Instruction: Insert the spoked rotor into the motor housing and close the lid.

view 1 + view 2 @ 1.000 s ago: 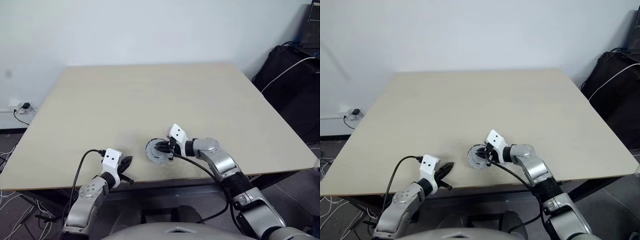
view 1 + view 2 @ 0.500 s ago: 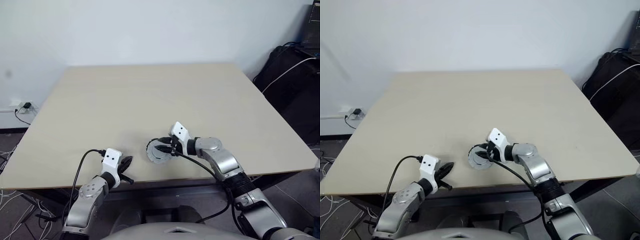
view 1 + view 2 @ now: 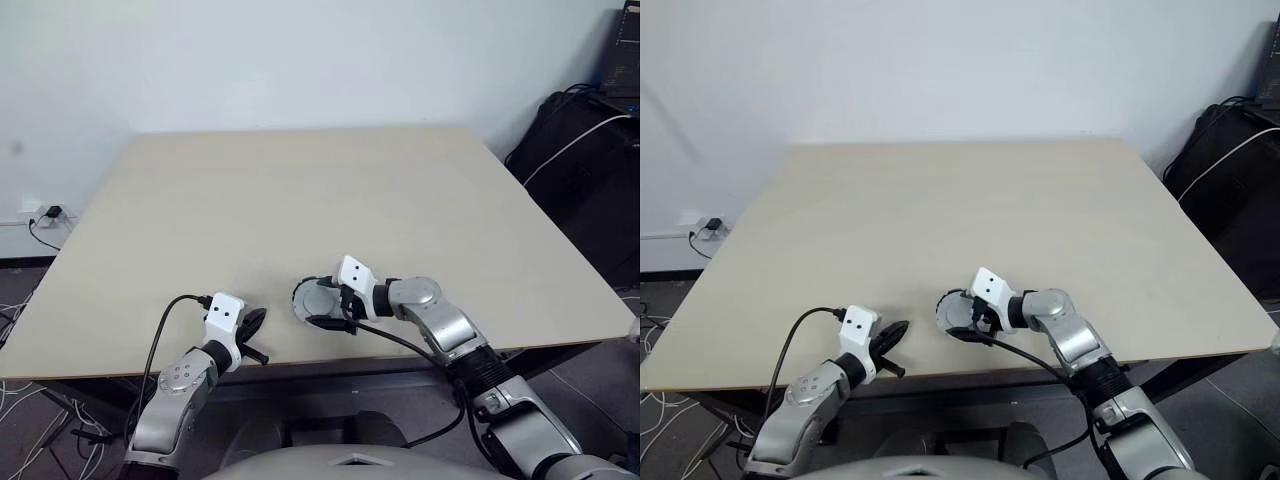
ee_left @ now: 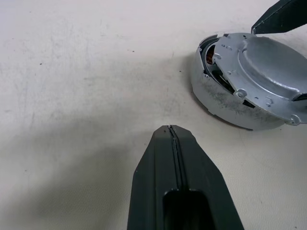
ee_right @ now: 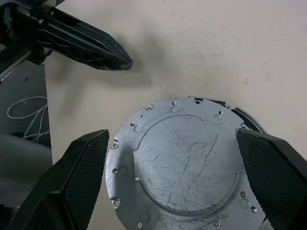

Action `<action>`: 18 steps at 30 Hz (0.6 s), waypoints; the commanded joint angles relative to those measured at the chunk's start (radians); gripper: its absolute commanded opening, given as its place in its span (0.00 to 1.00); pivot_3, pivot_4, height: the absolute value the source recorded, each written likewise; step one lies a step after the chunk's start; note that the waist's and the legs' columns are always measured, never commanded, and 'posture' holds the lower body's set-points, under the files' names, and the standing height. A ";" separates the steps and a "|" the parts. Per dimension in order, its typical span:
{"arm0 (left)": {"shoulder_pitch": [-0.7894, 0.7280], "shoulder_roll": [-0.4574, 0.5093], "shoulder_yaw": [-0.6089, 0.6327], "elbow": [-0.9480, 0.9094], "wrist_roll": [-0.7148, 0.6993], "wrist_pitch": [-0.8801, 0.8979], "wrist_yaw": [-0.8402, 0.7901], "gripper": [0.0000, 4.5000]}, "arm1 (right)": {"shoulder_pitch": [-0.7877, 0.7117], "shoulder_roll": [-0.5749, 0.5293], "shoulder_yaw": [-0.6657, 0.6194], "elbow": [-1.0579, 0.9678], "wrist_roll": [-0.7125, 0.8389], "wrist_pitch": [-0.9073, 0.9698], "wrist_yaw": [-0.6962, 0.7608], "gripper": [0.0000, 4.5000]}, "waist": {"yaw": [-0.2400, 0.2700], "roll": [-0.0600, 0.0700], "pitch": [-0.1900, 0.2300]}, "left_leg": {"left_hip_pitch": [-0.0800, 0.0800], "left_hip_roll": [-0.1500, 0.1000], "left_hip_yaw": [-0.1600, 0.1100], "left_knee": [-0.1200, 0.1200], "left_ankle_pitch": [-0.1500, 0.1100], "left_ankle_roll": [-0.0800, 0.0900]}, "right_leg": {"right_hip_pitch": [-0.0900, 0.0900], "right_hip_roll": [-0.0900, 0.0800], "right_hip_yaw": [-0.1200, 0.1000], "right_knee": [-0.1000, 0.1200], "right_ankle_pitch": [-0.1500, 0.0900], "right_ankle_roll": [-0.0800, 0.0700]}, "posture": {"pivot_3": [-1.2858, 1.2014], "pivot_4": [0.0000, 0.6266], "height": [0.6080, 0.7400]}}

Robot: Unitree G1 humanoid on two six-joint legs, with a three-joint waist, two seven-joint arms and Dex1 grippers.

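The left gripper [image 3: 250, 328] sits near the front edge of the table [image 3: 300, 190], its 2 black fingers [image 4: 175, 163] pressed together and holding nothing. Just to its right lies the lid [image 5: 182, 172], smooth grey face up, resting on the motor housing [image 4: 209, 55] — slightly askew, with a sliver of copper winding showing at one edge. The right gripper [image 5: 177, 167] stands over the lid with jaws spread wide, 1 finger on each side of the disc, apart from its rim — gripping nothing
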State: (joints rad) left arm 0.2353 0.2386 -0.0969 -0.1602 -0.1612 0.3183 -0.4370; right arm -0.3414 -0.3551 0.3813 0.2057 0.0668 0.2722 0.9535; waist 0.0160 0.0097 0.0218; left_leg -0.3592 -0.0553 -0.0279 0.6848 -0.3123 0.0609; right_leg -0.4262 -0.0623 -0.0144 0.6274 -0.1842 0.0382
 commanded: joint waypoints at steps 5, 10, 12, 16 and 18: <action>-0.003 -0.003 0.004 -0.054 -0.012 -0.004 0.006 0.00 | -0.039 0.016 -0.018 0.036 -0.015 -0.033 -0.021 0.99 | 0.000 0.000 0.000 | 0.000 0.000 0.000 0.000 0.000 0.000 | 0.000 0.000 0.000 0.000 0.000 0.000 | 0.52 0.00 1.00; -0.003 -0.002 0.008 -0.057 -0.013 -0.004 0.007 0.00 | -0.046 0.018 -0.022 0.064 -0.022 -0.037 -0.031 0.99 | 0.000 0.000 -0.001 | 0.000 0.000 0.000 0.000 0.000 0.000 | 0.000 0.000 0.000 0.000 0.000 0.000 | 0.52 0.00 1.00; -0.003 -0.002 0.009 -0.057 -0.013 -0.005 0.008 0.00 | -0.047 0.019 -0.023 0.071 -0.025 -0.040 -0.036 0.99 | 0.000 0.000 -0.001 | 0.000 0.000 0.000 0.000 0.000 0.000 | 0.000 0.000 0.000 0.000 0.000 0.000 | 0.52 0.00 1.00; -0.003 -0.002 0.010 -0.058 -0.015 -0.005 0.009 0.00 | -0.046 0.023 -0.027 0.073 -0.019 -0.045 -0.045 0.87 | 0.000 0.000 -0.001 | 0.000 0.000 0.000 0.000 0.000 0.000 | 0.000 0.000 0.000 0.000 0.000 0.000 | 0.52 0.00 1.00; -0.003 -0.001 0.010 -0.059 -0.016 -0.004 0.010 0.00 | -0.043 0.026 -0.033 0.066 -0.009 -0.040 -0.041 0.72 | 0.000 0.000 -0.001 | 0.000 0.000 0.000 0.000 0.000 0.000 | 0.000 0.000 0.000 0.000 0.000 -0.001 | 0.52 0.00 1.00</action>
State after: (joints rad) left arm 0.2420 0.2378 -0.0944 -0.1650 -0.1678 0.3188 -0.4321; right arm -0.3669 -0.3306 0.3790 0.2900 0.0458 0.2470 0.9133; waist 0.0163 0.0102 0.0207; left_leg -0.3592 -0.0554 -0.0279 0.6849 -0.3119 0.0605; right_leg -0.4263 -0.0624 -0.0141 0.6275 -0.1839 0.0377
